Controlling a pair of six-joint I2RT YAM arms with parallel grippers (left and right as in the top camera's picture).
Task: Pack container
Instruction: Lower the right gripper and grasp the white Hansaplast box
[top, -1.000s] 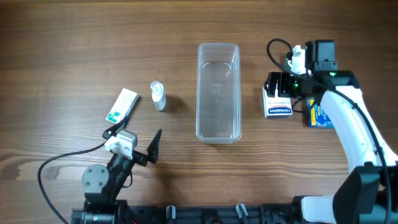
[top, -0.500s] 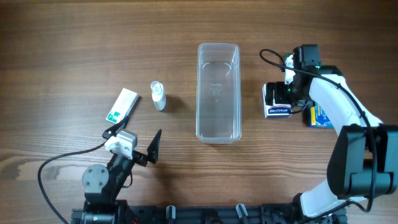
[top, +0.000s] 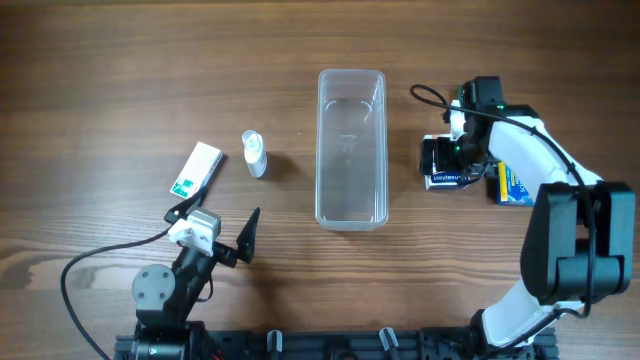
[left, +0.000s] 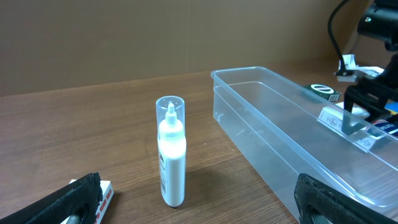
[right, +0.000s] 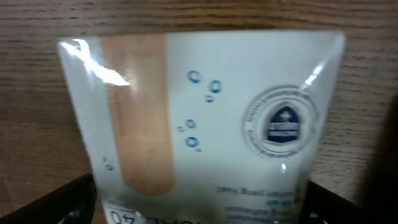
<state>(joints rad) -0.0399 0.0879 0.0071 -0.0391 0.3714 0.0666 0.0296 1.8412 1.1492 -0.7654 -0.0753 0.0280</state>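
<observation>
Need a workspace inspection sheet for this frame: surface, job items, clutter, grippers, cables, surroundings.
Surface: wooden table, no spills seen.
Job's things: container centre, upright, empty.
Clutter: small bottle and green-white box left of it; plaster box and blue box right of it.
Grippers: left gripper open, holding nothing; right gripper open, straddling the plaster box.
Cables: black cable looped by the left arm; second cable at the right wrist.
Surroundings: plain brownish wall or panel behind the table.

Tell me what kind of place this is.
Probably a robot test bench or lab: a wooden table, two cabled robot arms mounted at its near edge, and a clear container staged between small boxes.
</observation>
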